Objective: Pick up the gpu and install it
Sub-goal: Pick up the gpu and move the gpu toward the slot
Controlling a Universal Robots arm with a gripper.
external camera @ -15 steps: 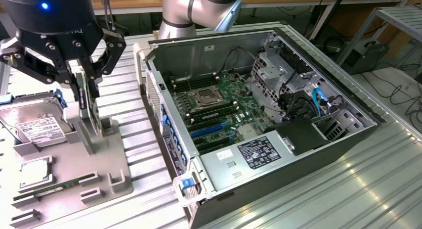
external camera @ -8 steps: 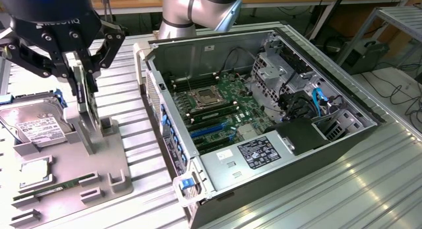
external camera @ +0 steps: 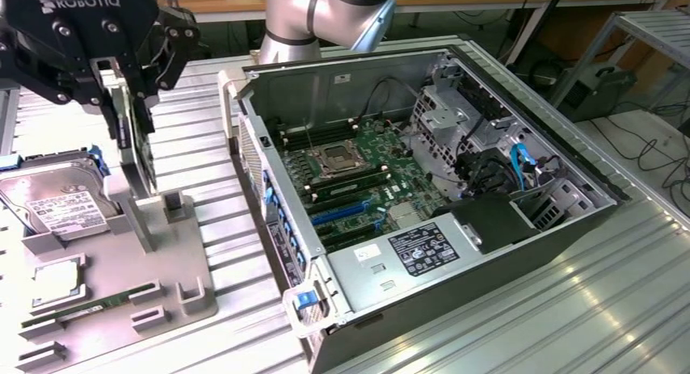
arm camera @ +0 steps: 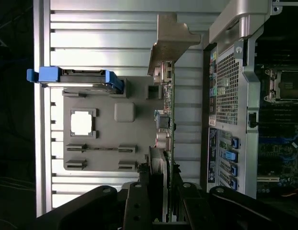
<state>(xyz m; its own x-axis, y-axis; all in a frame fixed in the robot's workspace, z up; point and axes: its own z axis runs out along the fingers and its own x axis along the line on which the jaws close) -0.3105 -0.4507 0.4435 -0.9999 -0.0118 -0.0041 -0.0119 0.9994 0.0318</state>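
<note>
Gripper [external camera: 121,99]: closed on the gpu [external camera: 138,156], gripping its upper edge.
Gpu place: exterior view's left, over the grey tray [external camera: 178,269], apart from the open case [external camera: 356,83].
Risk: narrow grip; card may pivot, or catch the tray's post [external camera: 170,208].
Axis: likely level, bracket [arm camera: 170,43] end sideways.

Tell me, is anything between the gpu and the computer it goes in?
The gripper grips the gpu, with nothing between them. The case's side wall stands between the gpu and the slots, but the case is open on top and nothing visible covers the slots.
</note>
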